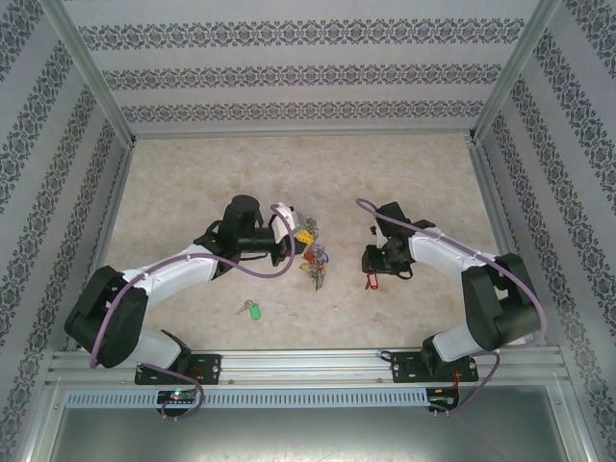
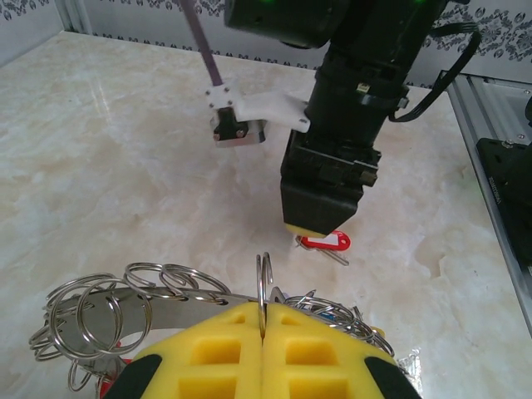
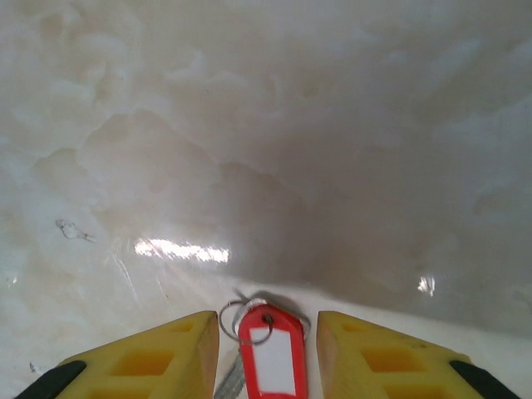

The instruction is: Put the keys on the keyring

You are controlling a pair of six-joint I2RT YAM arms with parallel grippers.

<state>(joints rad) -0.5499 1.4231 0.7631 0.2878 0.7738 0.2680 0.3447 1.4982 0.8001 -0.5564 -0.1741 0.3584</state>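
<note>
My left gripper (image 2: pixel 263 314) is shut on the keyring (image 2: pixel 170 304), its yellow pads pinching one small split ring that stands upright on the grey band. From above, the keyring (image 1: pixel 315 260) hangs by the left gripper (image 1: pixel 300 236) at mid-table, fringed with coloured tags. The red-tagged key (image 3: pixel 271 359) lies flat on the table between the open fingers of my right gripper (image 3: pixel 268 322); neither pad touches it. The left wrist view has that red-tagged key (image 2: pixel 326 242) just under the right gripper (image 2: pixel 318 226). The green-tagged key (image 1: pixel 252 309) lies alone near the front edge.
The marble-patterned tabletop (image 1: pixel 192 183) is walled in by patterned panels and an aluminium frame (image 1: pixel 308 364). Purple cables trail along both arms. Loose small rings (image 2: pixel 91 312) dangle from the keyring's left side.
</note>
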